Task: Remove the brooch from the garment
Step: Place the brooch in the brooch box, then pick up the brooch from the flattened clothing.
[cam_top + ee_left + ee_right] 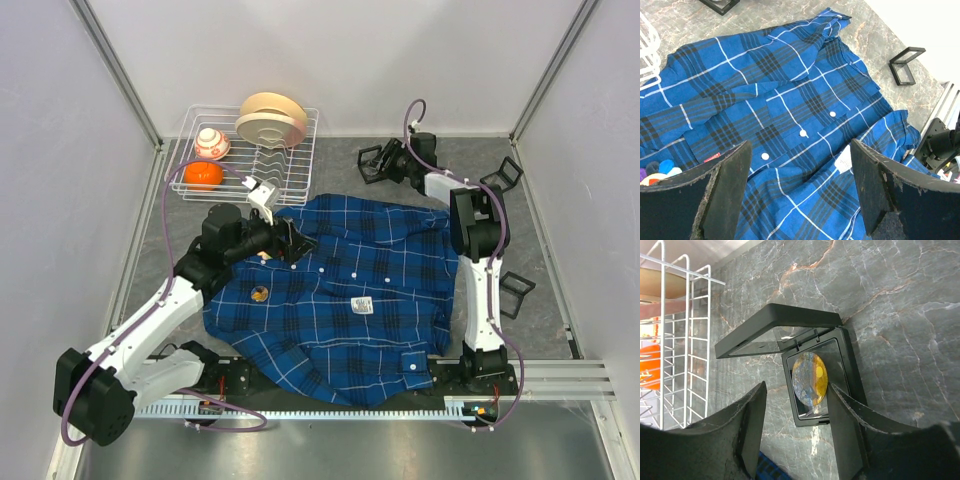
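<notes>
The dark-blue plaid shirt (340, 300) lies spread out on the table, buttons up, and fills the left wrist view (790, 100). A small round dark-and-yellow brooch (259, 294) sits on its left chest. My left gripper (298, 240) hovers open and empty over the collar area, its jaws wide apart above the button placket (801, 145). A small multicoloured piece (657, 169) shows at the left edge beside the left finger. My right gripper (383, 160) is open at the back of the table over an open black display case (815, 375) that holds a round yellow-and-blue brooch (810, 378).
A white wire rack (290, 165) at the back left holds a patterned bowl (211, 143), an orange (203, 175) bowl and stacked plates (272, 118). Black frames stand at the back right (505, 172) and right (515, 293). Walls close in on three sides.
</notes>
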Controlling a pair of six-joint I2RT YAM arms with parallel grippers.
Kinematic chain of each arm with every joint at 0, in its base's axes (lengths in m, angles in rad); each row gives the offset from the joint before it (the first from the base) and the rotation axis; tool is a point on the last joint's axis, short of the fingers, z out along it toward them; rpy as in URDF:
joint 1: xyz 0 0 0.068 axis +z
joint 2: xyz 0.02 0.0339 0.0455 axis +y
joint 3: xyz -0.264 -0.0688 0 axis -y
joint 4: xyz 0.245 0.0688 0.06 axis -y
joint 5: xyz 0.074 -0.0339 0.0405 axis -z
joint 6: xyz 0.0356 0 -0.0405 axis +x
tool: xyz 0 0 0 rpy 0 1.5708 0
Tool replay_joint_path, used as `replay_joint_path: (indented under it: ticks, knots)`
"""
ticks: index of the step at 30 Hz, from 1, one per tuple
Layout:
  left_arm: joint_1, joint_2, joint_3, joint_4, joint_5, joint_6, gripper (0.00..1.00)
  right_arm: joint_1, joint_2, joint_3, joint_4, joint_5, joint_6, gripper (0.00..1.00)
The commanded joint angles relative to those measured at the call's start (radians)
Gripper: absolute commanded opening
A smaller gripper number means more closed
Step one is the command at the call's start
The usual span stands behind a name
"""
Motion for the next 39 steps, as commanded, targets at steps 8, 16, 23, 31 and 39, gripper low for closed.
replay_joint_path:
  ticks: [8,16,23,31,39]
  knots:
    - [0.056,0.053,0.091,-0.306,-0.217,-0.273,0.77,0.017,-0.192,0.058,-0.219,0.114,-0.172,0.63]
    - [0.142,0.056,0.102,-0.675,-0.291,-0.534,0.68,0.165,-0.542,-0.247,-0.395,0.349,-0.277,0.64]
    - [0.144,0.149,0.031,-0.653,-0.266,-0.565,0.60,0.477,-0.778,-0.569,-0.269,0.223,-0.231,0.54]
    - [0.144,0.082,-0.134,-0.603,-0.389,-0.801,0.42,0.724,-0.710,-0.744,0.168,-0.039,-0.079,0.45]
    - [0.147,-0.019,-0.259,-0.627,-0.537,-1.059,0.35,0.753,-0.409,-0.630,0.303,-0.187,-0.027,0.37]
